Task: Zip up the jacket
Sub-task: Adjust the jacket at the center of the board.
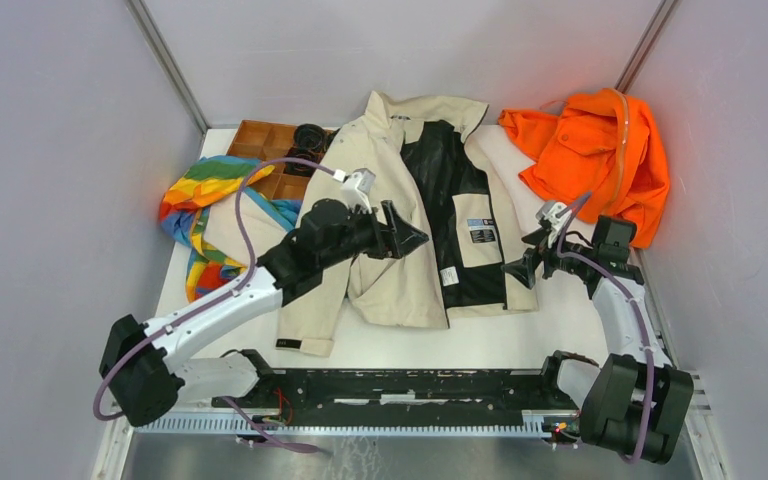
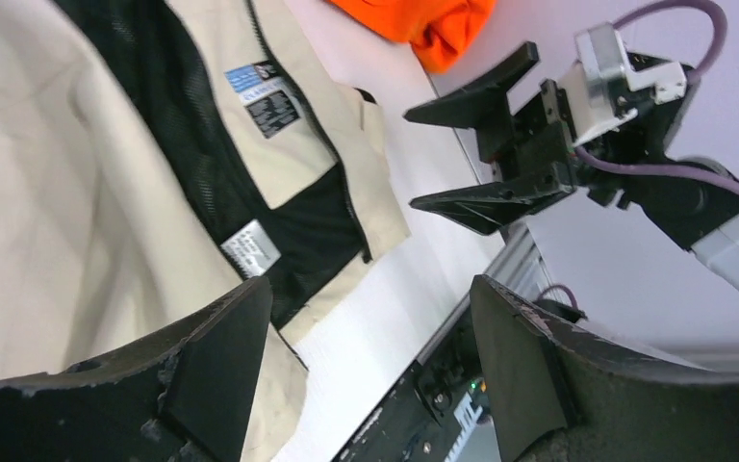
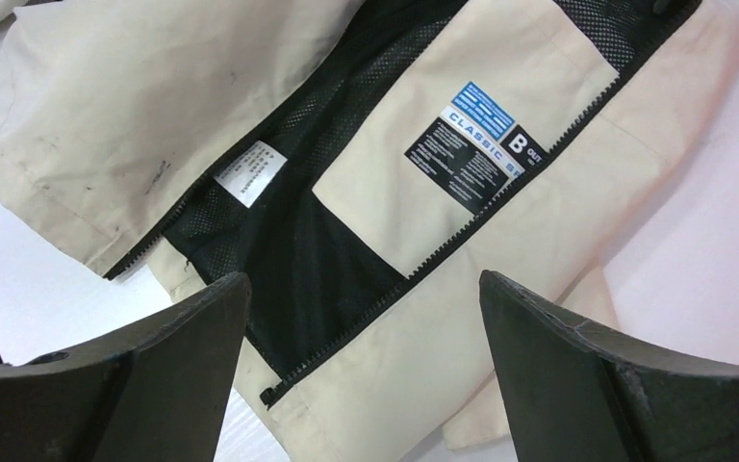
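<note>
The beige jacket lies open on the table, its black lining facing up and the two front panels apart. My left gripper hovers over the jacket's left panel, open with nothing between its fingers; in the left wrist view the left gripper frames the jacket's hem and bare table. My right gripper stands open by the right panel's lower edge. In the right wrist view the right gripper sits over the dark zipper's bottom end on the jacket. The right gripper also shows, open, in the left wrist view.
An orange garment lies at the back right, apart from the jacket. A rainbow-striped cloth lies at the left beside a wooden compartment tray. A black rail runs along the near table edge between the arm bases.
</note>
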Tool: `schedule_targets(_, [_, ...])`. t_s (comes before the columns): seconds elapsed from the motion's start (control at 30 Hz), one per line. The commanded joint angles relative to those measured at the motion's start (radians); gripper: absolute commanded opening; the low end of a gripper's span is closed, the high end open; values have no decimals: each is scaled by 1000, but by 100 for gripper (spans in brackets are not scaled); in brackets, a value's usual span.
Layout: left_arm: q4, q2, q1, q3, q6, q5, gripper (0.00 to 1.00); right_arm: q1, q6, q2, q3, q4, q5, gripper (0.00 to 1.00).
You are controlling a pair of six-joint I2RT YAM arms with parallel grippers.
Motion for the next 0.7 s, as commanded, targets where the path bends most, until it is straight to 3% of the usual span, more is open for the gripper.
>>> schedule_targets(0.0, [189,-113,27,-106,-74,-150,82,-2,77,7,12,85,18,94])
schedule_targets(0.37, [171,-333,54,-215,34,-287,98,7,255,-17,103,144,146,87])
schedule_targets(0.53, [202,-323,56,-232,-7,-272,98,55,288,108,245,132,334,72])
schedule_targets(0.67, [232,-296,56,-238,-46,-268,97,110,284,240,386,89,414,70])
